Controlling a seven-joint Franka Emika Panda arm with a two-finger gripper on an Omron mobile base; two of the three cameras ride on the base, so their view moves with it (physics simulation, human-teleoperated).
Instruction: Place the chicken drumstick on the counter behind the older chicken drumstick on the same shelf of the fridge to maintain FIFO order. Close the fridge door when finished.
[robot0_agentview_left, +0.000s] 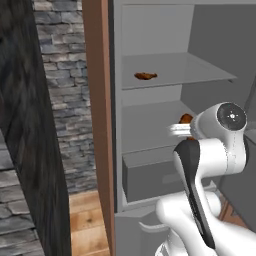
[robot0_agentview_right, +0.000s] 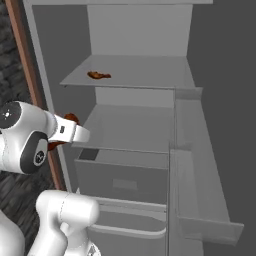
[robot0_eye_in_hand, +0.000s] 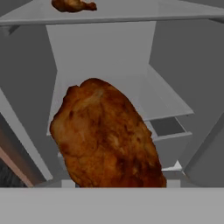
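Close before the hand camera hangs a plump, mottled red-brown chicken drumstick (robot0_eye_in_hand: 107, 135) with darker scorched patches, held up in front of the open grey steel-coloured fridge (robot0_agentview_right: 137, 30), level with its middle shelf (robot0_agentview_right: 130, 127). The tool is pinching it. On the upper shelf (robot0_agentview_left: 170, 70) lies the small slender orange-brown drumstick (robot0_agentview_left: 145, 76). No writing shows anywhere.

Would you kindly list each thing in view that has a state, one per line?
fridge door: open.
older chicken drumstick: lying on the upper shelf, untouched.
chicken drumstick: held up before the fridge, level with the lower shelf.
claw: tips in view on each side of the drumstick.
bottom drawer: shut.
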